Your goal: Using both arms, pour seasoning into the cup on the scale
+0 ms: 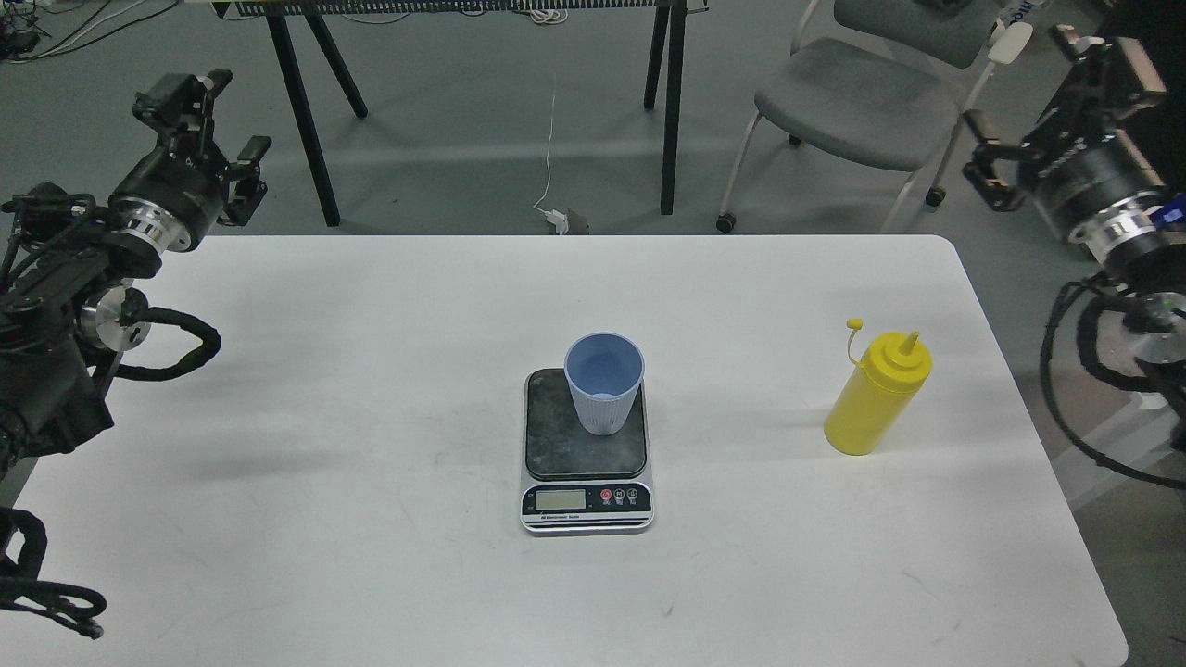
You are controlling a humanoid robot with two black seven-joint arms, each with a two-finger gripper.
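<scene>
The light blue ribbed cup (603, 384) stands upright on the dark platform of the scale (586, 463) at the middle of the white table (371, 556). The yellow squeeze bottle (877, 394) stands upright at the table's right side, its tethered cap hanging off to the left. My left gripper (215, 120) is open and empty, raised above the table's far left corner, far from the cup. My right gripper (1038, 97) is open and empty, raised beyond the table's far right corner, well above and behind the bottle.
A grey chair (857, 102) stands on the floor behind the table's right part. Black table legs (669, 102) and a white cable (551, 139) are on the floor behind the table. My right arm's hoses (1079, 371) hang off the table's right edge.
</scene>
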